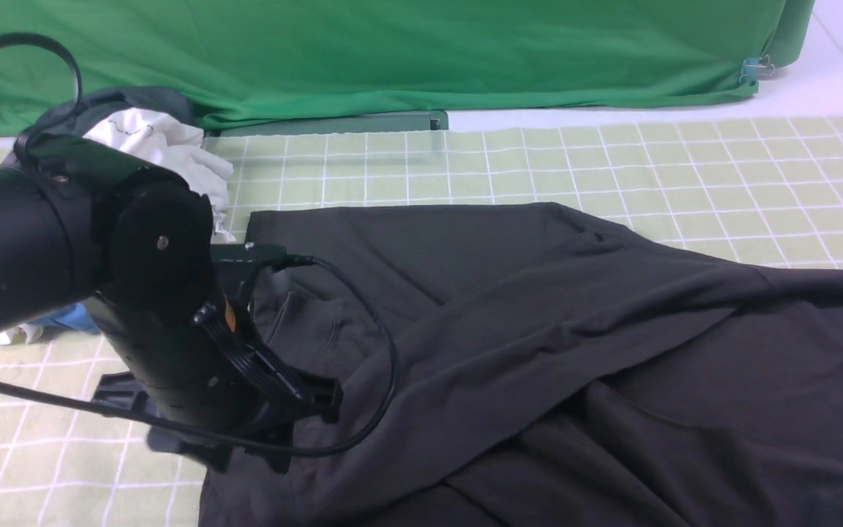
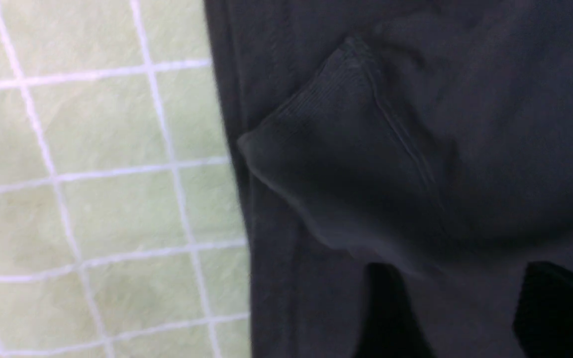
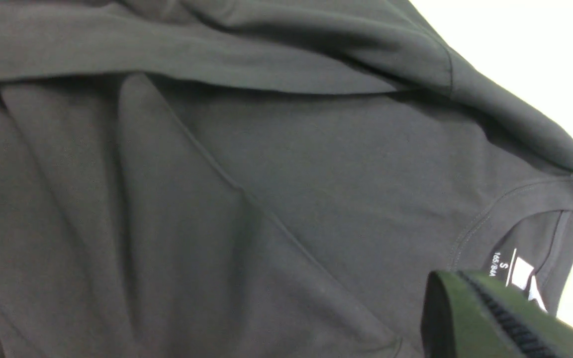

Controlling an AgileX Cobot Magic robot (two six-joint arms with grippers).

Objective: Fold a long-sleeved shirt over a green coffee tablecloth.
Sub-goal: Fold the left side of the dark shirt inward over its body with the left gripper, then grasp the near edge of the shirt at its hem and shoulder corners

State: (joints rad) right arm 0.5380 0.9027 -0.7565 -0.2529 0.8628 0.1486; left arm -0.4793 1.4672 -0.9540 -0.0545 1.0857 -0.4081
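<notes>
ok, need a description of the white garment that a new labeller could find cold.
Start at the checked yellow-green tablecloth and go to its far left corner, below the bright green sheet, where a heap of clothes sits behind the left arm. The white garment is the crumpled piece at the front of that heap, bright against the dark grey garment behind it.

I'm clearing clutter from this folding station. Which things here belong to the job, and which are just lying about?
Belongs to the job:
black long-sleeved shirt
checked pale-green tablecloth

Just lying about:
white garment
blue garment
bright green fabric sheet
binder clip
</notes>
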